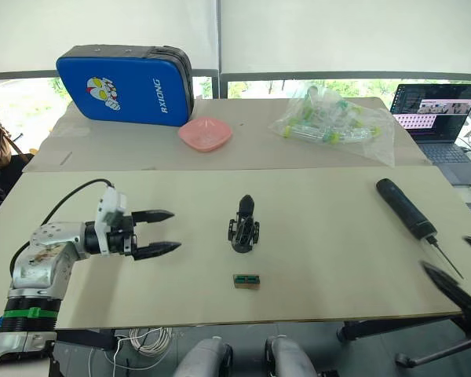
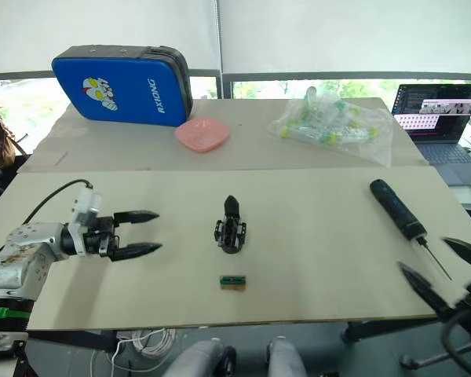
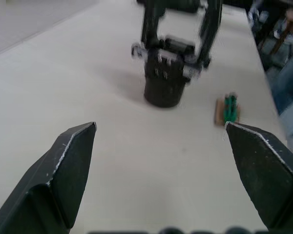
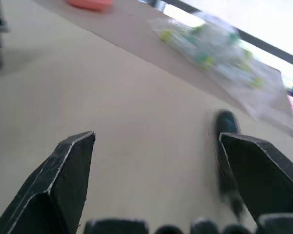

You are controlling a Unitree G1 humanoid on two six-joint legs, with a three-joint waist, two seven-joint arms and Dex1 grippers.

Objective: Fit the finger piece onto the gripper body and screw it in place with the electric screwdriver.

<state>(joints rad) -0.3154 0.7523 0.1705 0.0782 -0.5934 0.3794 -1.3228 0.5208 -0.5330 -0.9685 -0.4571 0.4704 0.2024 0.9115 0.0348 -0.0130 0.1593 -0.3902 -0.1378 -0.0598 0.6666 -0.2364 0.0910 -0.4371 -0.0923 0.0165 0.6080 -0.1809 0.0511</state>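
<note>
Finger piece (image 1: 246, 206) already stands on the gripper body (image 1: 243, 233) mid-surface; screwing remains — electric screwdriver (image 1: 407, 210) lies untouched far right. Left gripper (image 1: 163, 232) and right gripper (image 2: 447, 269) jaws wide, empty.

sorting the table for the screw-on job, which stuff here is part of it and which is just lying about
Job:
gripper body
finger piece, standing up at the body's far end
screwdriver

Lying about:
green-topped block
pink dish
blue case
bag of tubes
laptop

Even, soft daylight from rear windows; blurry wrist views.
</note>
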